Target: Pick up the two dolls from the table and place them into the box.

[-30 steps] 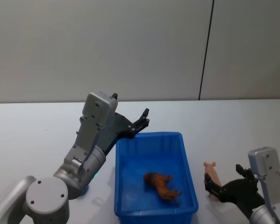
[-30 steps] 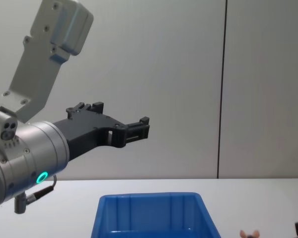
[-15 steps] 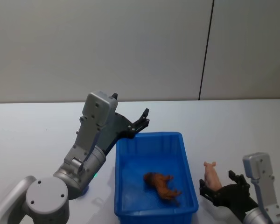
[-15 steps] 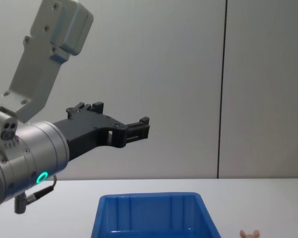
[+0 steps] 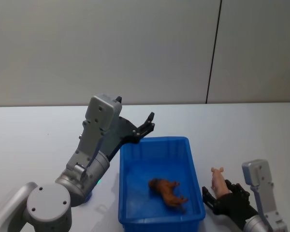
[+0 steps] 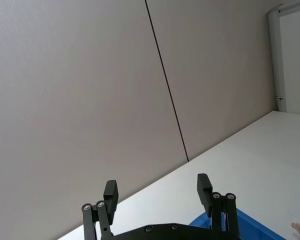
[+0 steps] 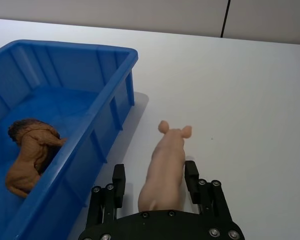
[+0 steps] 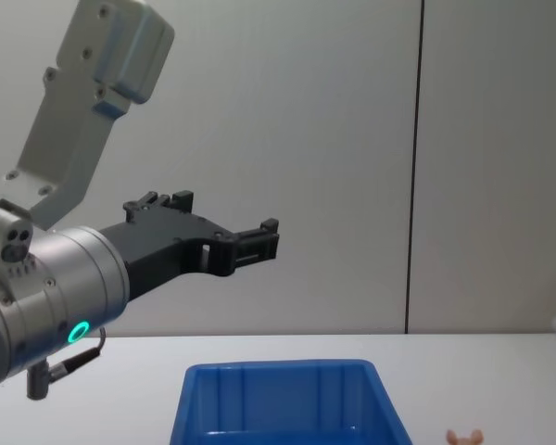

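Note:
The blue box (image 5: 154, 140) stands mid-table, and the reddish-brown doll (image 5: 168, 191) lies inside it on its floor. The pale pink doll (image 5: 217, 179) rests on the white table (image 5: 38, 140) just right of the box. My right gripper (image 5: 221, 199) is low at the doll's near end. In the right wrist view the right gripper (image 7: 155, 172) is open, one finger (image 7: 119, 180) on each side of the pink doll (image 7: 166, 162), beside the box (image 7: 80, 47) holding the brown doll (image 7: 32, 150). My left gripper (image 5: 147, 123) hangs open above the box's back left corner, holding nothing.
A grey wall with a dark vertical seam (image 5: 212, 53) rises behind the table. In the chest view the left gripper (image 8: 259, 237) juts out well above the box (image 8: 278, 368), and the pink doll's ears (image 8: 463, 436) show at the bottom edge.
My right gripper has come down and shifted a little left, so its fingers now stand on either side of the pink doll. The left arm and the brown doll have not moved.

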Robot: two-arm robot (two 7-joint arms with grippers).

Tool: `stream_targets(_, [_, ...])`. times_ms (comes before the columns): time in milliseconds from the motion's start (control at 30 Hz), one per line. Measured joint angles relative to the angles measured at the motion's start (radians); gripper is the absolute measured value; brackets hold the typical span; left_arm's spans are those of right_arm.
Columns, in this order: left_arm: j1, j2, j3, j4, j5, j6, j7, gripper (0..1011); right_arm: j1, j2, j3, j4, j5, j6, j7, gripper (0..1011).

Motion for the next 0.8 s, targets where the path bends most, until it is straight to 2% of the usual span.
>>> stream_targets(433, [0.000, 0.000, 0.000, 0.000, 0.000, 0.000, 0.000, 1001, 0.011, -0.013, -0.003, 0.020, -0.021, 0.019, -0.027, 375])
stream_targets(800, [0.000, 0.000, 0.000, 0.000, 0.000, 0.000, 0.000, 1001, 0.001, -0.010, -0.006, -0.026, -0.066, 0.004, -0.061, 369])
